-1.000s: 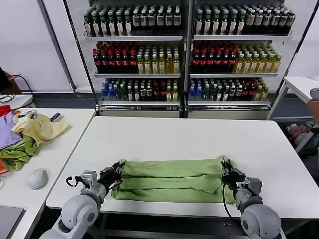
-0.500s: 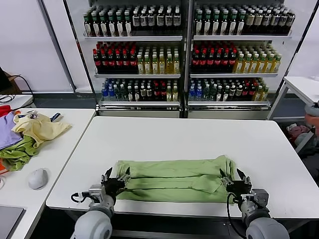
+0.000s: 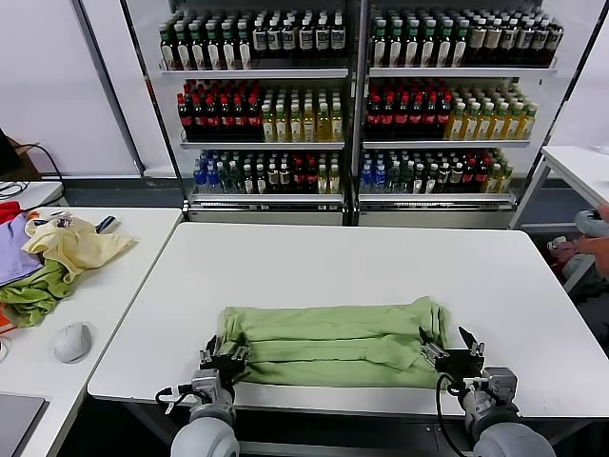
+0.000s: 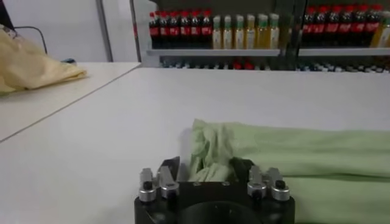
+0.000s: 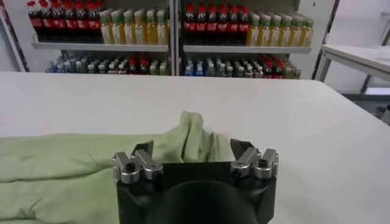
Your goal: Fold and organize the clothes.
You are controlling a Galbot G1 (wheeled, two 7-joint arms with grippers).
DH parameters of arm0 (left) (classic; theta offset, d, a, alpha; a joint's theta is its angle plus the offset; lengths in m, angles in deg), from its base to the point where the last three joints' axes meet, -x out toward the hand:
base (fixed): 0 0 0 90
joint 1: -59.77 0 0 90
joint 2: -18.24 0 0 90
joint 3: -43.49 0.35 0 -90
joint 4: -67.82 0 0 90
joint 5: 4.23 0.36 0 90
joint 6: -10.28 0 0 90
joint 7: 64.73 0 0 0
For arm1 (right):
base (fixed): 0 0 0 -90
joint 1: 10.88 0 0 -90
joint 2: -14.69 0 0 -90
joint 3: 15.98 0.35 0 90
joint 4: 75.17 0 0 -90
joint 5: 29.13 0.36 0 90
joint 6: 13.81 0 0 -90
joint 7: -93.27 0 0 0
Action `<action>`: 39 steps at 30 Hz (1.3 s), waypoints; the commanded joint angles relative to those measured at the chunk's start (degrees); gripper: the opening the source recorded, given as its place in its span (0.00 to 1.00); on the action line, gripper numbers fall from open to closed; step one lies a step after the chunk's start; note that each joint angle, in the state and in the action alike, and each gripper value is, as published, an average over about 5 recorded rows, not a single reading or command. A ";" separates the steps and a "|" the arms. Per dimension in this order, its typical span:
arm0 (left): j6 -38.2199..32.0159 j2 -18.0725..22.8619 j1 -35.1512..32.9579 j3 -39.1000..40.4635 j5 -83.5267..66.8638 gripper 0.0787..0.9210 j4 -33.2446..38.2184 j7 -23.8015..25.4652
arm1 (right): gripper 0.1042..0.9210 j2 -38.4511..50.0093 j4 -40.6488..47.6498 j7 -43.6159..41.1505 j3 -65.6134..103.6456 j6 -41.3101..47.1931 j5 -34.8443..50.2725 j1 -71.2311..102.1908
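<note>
The clothes (image 3: 333, 343), one light green shirt, lie folded into a long strip across the front of the white table (image 3: 362, 257). At the strip's left end sits my left gripper (image 3: 225, 358), open, near the table's front edge. In the left wrist view the bunched end of the clothes (image 4: 210, 146) lies between the parted jaws of the left gripper (image 4: 207, 164). My right gripper (image 3: 452, 354) is open at the right end. Seen from the right wrist, the clothes (image 5: 189, 137) rise just ahead of the wide jaws of the right gripper (image 5: 192, 147).
A side table on the left holds a pale yellow garment (image 3: 76, 243), darker green cloth (image 3: 33, 295), purple cloth (image 3: 11, 257) and a mouse (image 3: 72, 341). Bottle shelves (image 3: 352, 105) stand behind the table. Another white table (image 3: 580, 162) is at far right.
Both grippers were shut on the shirt's ends, then opened and drew back toward the table's front edge. The shirt stays flat as a folded strip.
</note>
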 commanded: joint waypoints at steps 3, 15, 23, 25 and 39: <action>-0.76 1.09 -0.37 -0.89 -0.76 0.46 -3.17 -0.41 | 0.88 -0.13 -0.39 -0.06 0.08 -0.08 -0.01 0.26; -0.86 -11.18 1.05 -17.07 -10.25 0.08 0.27 3.36 | 0.88 -0.18 -0.54 -0.12 0.03 -0.34 0.70 -0.66; 1.61 -17.41 2.28 -29.17 -29.96 0.07 10.90 5.42 | 0.88 0.31 -1.04 -0.18 -0.36 -0.33 0.84 -1.22; 1.92 -15.65 2.10 -28.36 -36.28 0.07 15.60 5.47 | 0.88 0.35 -1.16 -0.19 -0.41 -0.33 0.78 -1.14; -0.09 4.64 6.00 4.07 -39.07 0.07 16.65 5.20 | 0.88 0.68 -1.47 -0.50 -0.26 -1.09 -0.11 0.17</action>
